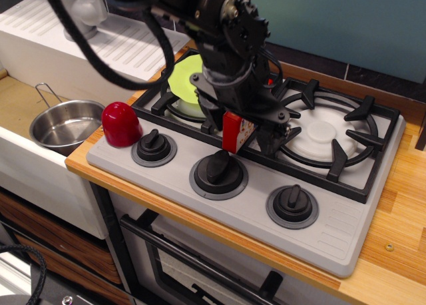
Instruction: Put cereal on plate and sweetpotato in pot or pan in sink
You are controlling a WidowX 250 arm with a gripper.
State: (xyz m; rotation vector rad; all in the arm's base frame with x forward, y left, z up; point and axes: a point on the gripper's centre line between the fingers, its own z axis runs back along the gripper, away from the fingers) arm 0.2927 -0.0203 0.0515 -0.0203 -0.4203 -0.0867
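Fingers (229, 122) sit low on either side of the cereal (237, 133), which stands upright on the stove (346, 235) just beside the plate (184, 78), though I can't tell if I'm actually squeezing it, since my wrist hides the contact.

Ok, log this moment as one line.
gripper around cereal | plate bare | sweetpotato on stove edge | pot empty
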